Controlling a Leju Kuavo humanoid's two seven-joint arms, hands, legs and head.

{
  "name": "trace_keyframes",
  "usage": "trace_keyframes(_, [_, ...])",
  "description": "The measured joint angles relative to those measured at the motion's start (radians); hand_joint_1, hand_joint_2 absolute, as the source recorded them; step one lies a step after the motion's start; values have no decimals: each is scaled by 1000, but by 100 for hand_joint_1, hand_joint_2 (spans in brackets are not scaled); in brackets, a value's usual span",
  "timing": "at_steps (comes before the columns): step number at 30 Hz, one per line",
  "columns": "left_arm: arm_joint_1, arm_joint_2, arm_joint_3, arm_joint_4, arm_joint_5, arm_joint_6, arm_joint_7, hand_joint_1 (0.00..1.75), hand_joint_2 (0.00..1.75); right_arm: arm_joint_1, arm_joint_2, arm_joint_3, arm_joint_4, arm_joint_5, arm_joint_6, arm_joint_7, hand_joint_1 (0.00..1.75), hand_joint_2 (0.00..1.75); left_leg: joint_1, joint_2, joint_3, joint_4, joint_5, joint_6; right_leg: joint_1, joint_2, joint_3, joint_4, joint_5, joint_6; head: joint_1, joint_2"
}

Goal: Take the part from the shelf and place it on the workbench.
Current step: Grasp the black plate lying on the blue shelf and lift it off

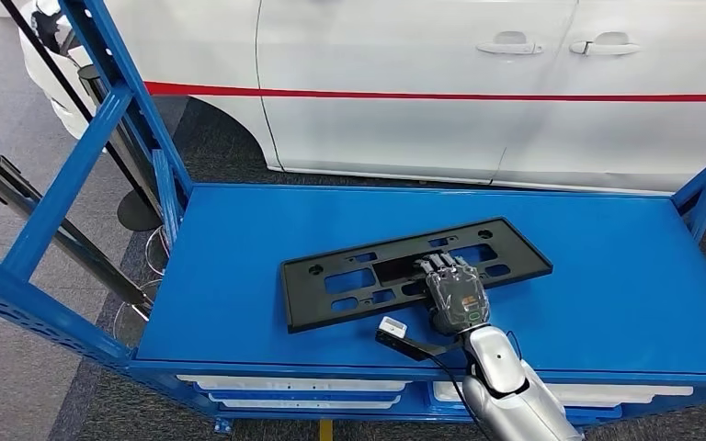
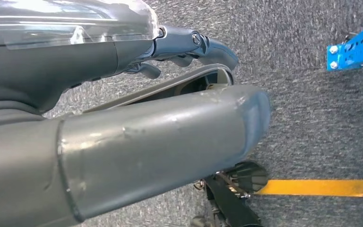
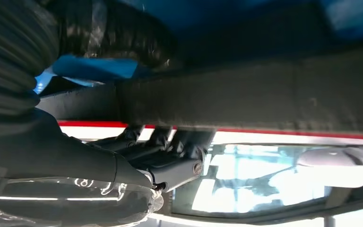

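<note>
— So where is the part?

— Held in the right hand just over the blue shelf deck [image 1: 239,276], near its middle. It is a black license plate bracket [image 1: 349,285], a long rectangular frame with cut-out slots and small holes at the corners, turned at a slant so that its right end sits farther from the robot than its left end.

— And the right hand?

— The right hand [image 1: 453,292] lies over the near long edge of the bracket, right of its middle, fingers reaching across the frame. From the right wrist view the dark fingers [image 3: 170,146] curl against one face of the black bar while the thumb presses the other, so the hand grips the bracket. The silver forearm [image 1: 506,386] comes up from the lower edge of the head view.

— The left hand?

— The left hand [image 2: 189,45] hangs over grey carpet [image 2: 312,118] with its fingers curled in and nothing held, near a yellow floor line [image 2: 321,187].

— What surrounds the rack?

— Blue uprights [image 1: 101,129] at both sides, a white car [image 1: 423,83] with a red stripe just behind, and a black stanchion post [image 1: 18,193] at the left.
</note>
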State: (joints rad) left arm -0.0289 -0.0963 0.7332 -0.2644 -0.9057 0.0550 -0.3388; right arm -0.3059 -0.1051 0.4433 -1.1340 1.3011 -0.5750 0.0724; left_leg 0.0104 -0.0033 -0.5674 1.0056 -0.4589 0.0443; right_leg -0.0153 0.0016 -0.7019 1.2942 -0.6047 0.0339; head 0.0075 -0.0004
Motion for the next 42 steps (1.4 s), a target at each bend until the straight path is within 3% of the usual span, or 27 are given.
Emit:
trace_keyframes(1, [1,2,0,0,0,0,0,0,0,0,-1,0,3,-3,1,-3,169,175,0,-1,1,1,-1,0,-1,0,-1,-2,15,1,0,0])
trace_keyframes(2, [1,3,-1,0,0,0,1,0,0,0,-1,0,4,-4,2,-5,169,175,0,-1,4,1,-3,-1,-2,-1,18,-44,48,0,0,0])
trace_keyframes(3, [2,4,-1,0,0,-1,1,0,0,-1,-2,0,6,-6,2,-5,169,175,0,-2,6,3,-5,-3,-3,-1,50,-113,87,-2,0,0])
trace_keyframes(5, [2,5,-2,0,0,-1,1,0,0,-4,-2,-1,8,-7,2,-6,169,175,-3,-4,6,8,-11,-10,0,-1,105,-232,132,-9,0,0])
trace_keyframes(6, [2,5,-2,0,0,-1,1,0,0,-5,-2,-1,8,-7,2,-7,169,175,-4,-5,5,10,-12,-15,2,0,116,-259,137,-13,0,0])
trace_keyframes(10, [2,11,-2,0,1,0,-3,0,0,-9,-2,-1,10,-12,7,-8,167,175,-2,-4,1,21,-25,-37,3,0,121,-275,139,-36,0,0])
trace_keyframes(12, [1,14,-2,1,1,1,-7,0,0,-12,-1,-1,11,-16,16,-10,166,175,1,-3,-33,99,-74,-45,0,-4,127,-281,141,-47,0,0])
trace_keyframes(14, [1,15,-2,2,1,3,-9,0,0,-12,-1,-1,11,-21,26,-10,166,175,2,-3,-95,231,-133,-50,2,-7,127,-281,140,-53,-1,0])
trace_keyframes(15, [2,16,-2,3,1,5,-9,0,0,-12,-1,-1,11,-23,30,-10,166,175,3,-3,-118,278,-145,-52,2,-7,128,-280,139,-53,-1,0])
trace_keyframes(16, [3,17,-2,3,1,7,-9,0,0,-13,-1,-1,11,-26,34,-10,166,175,3,-3,-126,290,-138,-52,3,-7,128,-279,139,-53,-1,0])
trace_keyframes(17, [4,18,-2,4,1,8,-9,0,0,-13,-1,-1,11,-28,36,-10,166,175,3,-2,-114,262,-112,-52,2,-6,129,-278,138,-52,-1,0])
trace_keyframes(19, [4,20,-2,4,1,10,-10,0,0,-14,-1,-1,11,-31,38,-11,166,175,4,-2,-52,131,-45,-48,3,-4,132,-274,133,-47,0,0])
trace_keyframes(21, [2,22,-2,5,0,10,-11,0,0,-15,-2,-1,11,-31,39,-10,166,175,1,-3,-7,35,-16,-40,7,-1,131,-269,130,-37,0,0])
trace_keyframes(24, [1,22,-2,5,0,11,-11,0,0,-15,-2,-1,10,-32,38,-10,166,175,-1,-3,0,15,-11,-26,8,1,129,-270,131,-21,0,0])
trace_keyframes(26, [1,22,-2,5,0,11,-12,0,0,-14,-3,-1,10,-33,38,-10,166,175,2,0,2,5,-3,-12,5,2,116,-241,108,-11,0,0])
trace_keyframes(29, [1,22,-2,6,0,11,-11,0,0,-10,-4,-2,11,-34,38,-9,166,175,2,2,0,0,1,-2,1,1,34,-67,16,-1,0,0])
trace_keyframes(30, [1,22,-2,6,1,11,-11,0,0,-9,-4,-2,12,-34,38,-9,166,175,2,2,-1,0,1,-1,1,1,8,-13,0,1,0,0])
trace_keyframes(31, [2,23,-2,6,1,11,-11,0,0,-8,-4,-2,12,-34,38,-9,166,175,1,2,0,1,0,-2,1,1,-4,8,3,2,0,0])
trace_keyframes(32, [2,23,-2,6,1,11,-11,0,0,-7,-4,-2,12,-34,38,-9,166,175,1,1,2,1,-1,-2,1,1,6,-14,26,1,0,0])
trace_keyframes(35, [1,22,-2,8,1,11,-11,0,0,-10,-4,-2,12,-33,38,-10,168,175,-1,-1,8,5,-7,-9,4,0,98,-209,121,-11,0,0])
trace_keyframes(37, [0,22,-2,9,1,11,-11,0,0,-12,-4,-1,12,-34,38,-11,171,175,-3,-2,6,7,-9,-18,10,0,125,-271,135,-20,0,0])
trace_keyframes(40, [0,22,-2,10,-3,12,-12,0,0,-14,-4,-1,9,-40,45,-17,175,175,-3,-2,7,9,-14,-34,9,-1,128,-280,139,-34,0,0])
trace_keyframes(42, [0,23,-2,11,-6,13,-13,0,0,-14,-2,-1,3,-67,53,-34,175,175,-1,-2,-16,65,-54,-44,3,-4,134,-289,144,-47,0,0])
